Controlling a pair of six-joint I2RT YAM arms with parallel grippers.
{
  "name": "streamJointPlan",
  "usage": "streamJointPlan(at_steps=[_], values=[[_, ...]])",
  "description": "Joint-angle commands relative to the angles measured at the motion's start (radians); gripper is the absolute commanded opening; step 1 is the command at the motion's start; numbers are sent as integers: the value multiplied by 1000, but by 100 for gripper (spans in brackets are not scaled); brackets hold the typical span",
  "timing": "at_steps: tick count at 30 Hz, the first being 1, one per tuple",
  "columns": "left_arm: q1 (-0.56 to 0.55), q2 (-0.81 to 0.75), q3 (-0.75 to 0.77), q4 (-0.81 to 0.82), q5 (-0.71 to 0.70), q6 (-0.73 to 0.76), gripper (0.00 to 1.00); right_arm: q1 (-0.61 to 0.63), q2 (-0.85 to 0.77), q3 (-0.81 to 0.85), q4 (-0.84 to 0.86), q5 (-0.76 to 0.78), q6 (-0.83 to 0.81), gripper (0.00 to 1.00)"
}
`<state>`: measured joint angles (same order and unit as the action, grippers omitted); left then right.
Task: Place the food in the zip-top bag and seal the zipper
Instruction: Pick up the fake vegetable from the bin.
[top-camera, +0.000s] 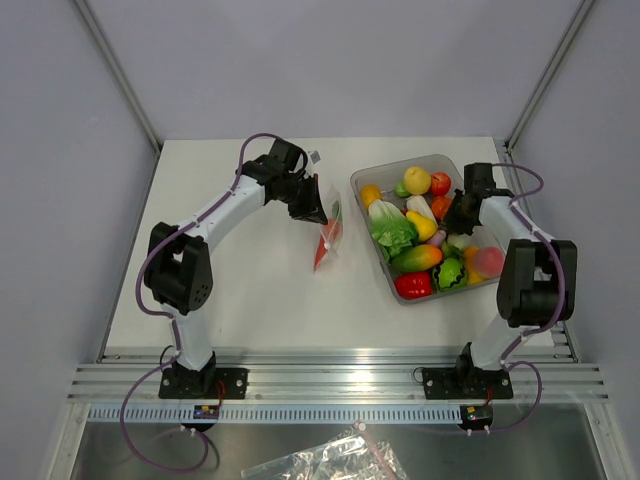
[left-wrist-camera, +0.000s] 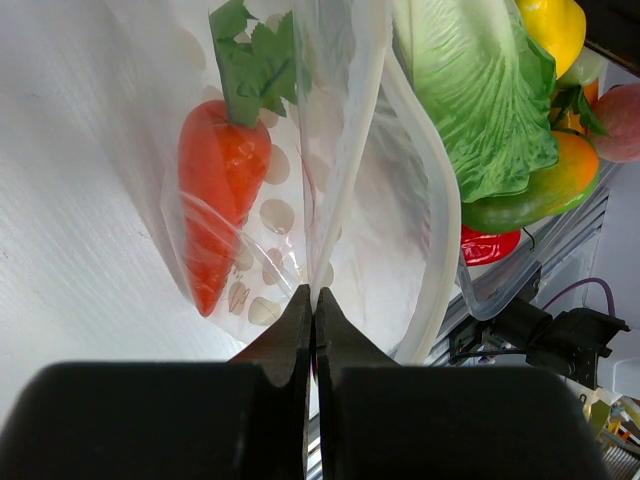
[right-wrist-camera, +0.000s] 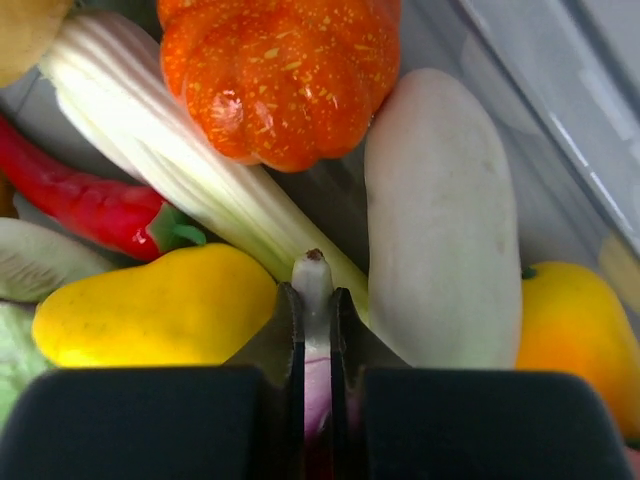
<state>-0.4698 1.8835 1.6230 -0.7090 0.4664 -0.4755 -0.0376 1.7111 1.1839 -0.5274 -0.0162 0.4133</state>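
The clear dotted zip-top bag (top-camera: 329, 232) hangs from my left gripper (top-camera: 316, 204) above the table, with the long red-orange carrot-like food piece (top-camera: 322, 250) inside. In the left wrist view my left gripper (left-wrist-camera: 314, 296) is shut on a fold of the bag (left-wrist-camera: 335, 150); the carrot piece (left-wrist-camera: 220, 190) lies left of it and the whitish zipper strip (left-wrist-camera: 441, 215) curves to the right. My right gripper (top-camera: 453, 221) is down in the bin. In the right wrist view it (right-wrist-camera: 315, 292) is shut on a purple piece with a pale tip (right-wrist-camera: 313, 268).
A clear plastic bin (top-camera: 428, 160) at right holds several toy produce pieces, among them green lettuce (top-camera: 394, 232) and a red pepper (top-camera: 412, 285). Around my right gripper lie an orange pumpkin (right-wrist-camera: 280, 70), a white radish (right-wrist-camera: 440, 220) and a yellow pepper (right-wrist-camera: 150, 310). Another crumpled bag (top-camera: 330, 460) lies below the rail.
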Motion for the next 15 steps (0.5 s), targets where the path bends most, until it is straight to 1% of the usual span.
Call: streamJointPlan(at_steps=[1,7,15], values=[[-4,-14,28,23,6,-2,0,1,-146,19,7,56,9,0],[-4,-12,23,34,12,-6,0,2,-290,31,-32,136,-10,0],[-4,-18,25,31,12,-3,0,2,-389,28,-57,185,-48,0]])
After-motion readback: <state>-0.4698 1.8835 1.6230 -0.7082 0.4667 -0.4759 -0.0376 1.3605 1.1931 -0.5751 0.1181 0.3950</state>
